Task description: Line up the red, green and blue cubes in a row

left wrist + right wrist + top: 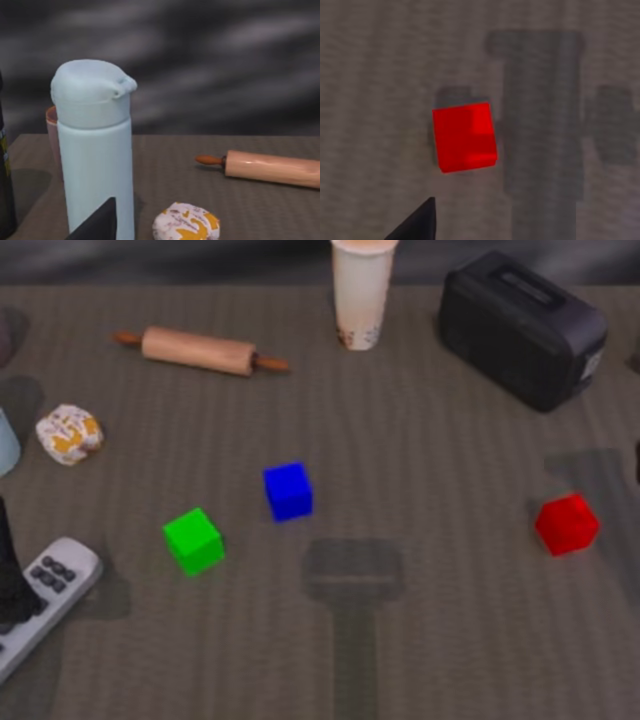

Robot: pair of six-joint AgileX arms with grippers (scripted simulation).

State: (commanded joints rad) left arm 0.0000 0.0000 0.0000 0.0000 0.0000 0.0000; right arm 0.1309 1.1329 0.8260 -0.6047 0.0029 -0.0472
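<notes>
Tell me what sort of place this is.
Probably a rendered tabletop test scene, not a real room: a grey-brown table scattered with unrelated items, a rolling pin, a paper cup and a remote control, around three plain cubes.

I see the green cube left of and slightly nearer than the blue cube; the red cube sits well apart at right.
</notes>
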